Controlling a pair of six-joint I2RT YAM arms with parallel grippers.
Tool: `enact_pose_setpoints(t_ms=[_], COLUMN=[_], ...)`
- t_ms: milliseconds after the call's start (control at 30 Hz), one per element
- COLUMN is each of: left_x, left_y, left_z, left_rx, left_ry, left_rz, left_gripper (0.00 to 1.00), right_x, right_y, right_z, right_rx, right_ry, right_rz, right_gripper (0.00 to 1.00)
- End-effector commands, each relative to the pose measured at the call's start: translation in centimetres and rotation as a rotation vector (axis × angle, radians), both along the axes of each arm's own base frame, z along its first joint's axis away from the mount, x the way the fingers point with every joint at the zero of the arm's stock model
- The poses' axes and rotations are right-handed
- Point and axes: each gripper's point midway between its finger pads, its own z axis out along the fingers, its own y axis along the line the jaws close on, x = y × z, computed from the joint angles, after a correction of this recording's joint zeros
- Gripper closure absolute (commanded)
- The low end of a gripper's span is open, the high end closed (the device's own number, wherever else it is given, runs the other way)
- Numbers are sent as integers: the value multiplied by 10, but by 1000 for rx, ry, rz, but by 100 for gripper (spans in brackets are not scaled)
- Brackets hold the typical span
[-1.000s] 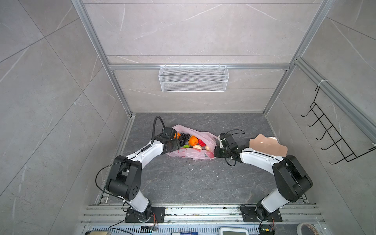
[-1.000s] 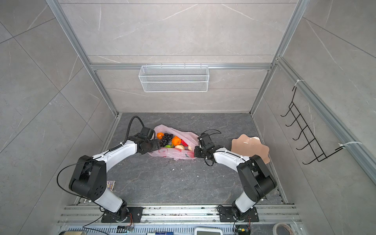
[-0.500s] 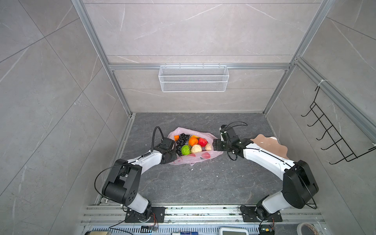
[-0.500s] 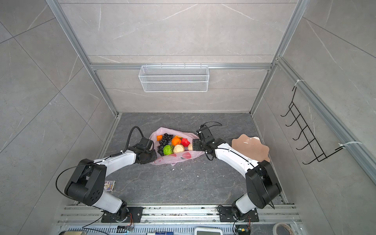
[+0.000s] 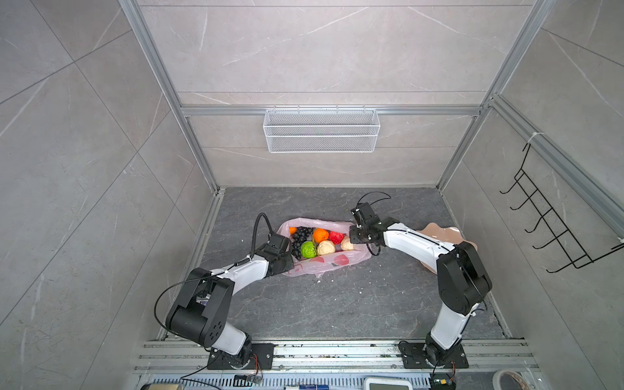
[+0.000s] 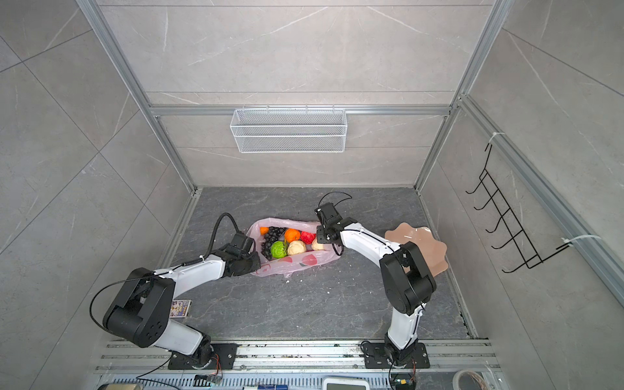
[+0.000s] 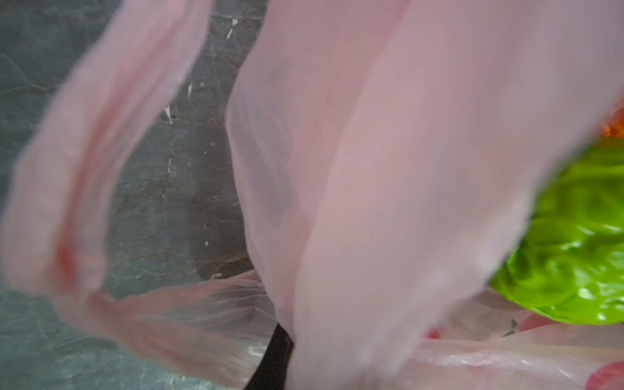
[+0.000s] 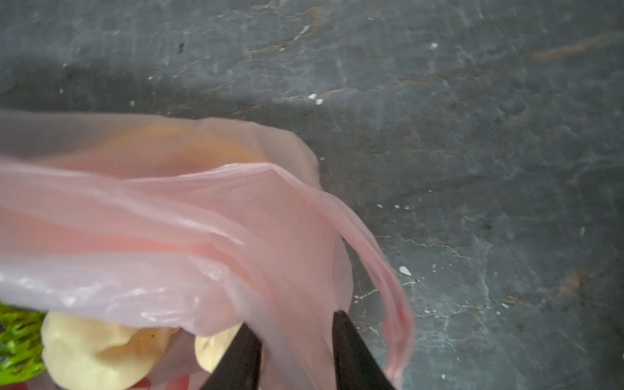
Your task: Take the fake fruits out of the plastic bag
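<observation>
One bag (image 5: 324,265) — two oranges (image 5: 320,234), two beige lumps (image 5: 326,247)

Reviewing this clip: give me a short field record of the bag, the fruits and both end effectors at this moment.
plastic bag: lying on the dark surface, mouth open
fake fruits: all visible pieces inside the bag
left end effector: at the bag's left edge, film draped over it; grip unclear
right end effector: at the bag's right edge, film between slightly parted jaws; grip unclear
plate: right of the bag, partly behind the right arm
</observation>
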Motion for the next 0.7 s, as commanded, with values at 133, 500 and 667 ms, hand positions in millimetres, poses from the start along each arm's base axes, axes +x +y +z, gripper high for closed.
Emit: enact_pose_setpoints(t_ms=[133, 500, 667], left_x=[6, 38, 40], left_y=[19, 89, 97], left_z=[2, 19, 30], left_rx=[31, 2, -39], left_ry=[-36, -107, -162], left_rz=[81, 289, 304], left_gripper=[86, 86, 87], right_x=[29, 65, 76], right_y=[8, 131, 162], right_z=[-19, -6, 1], right_rx=[94, 216, 221], right_ry=[41, 5, 2], right_rz=[-22, 197, 223], right_gripper=[81, 82, 84])
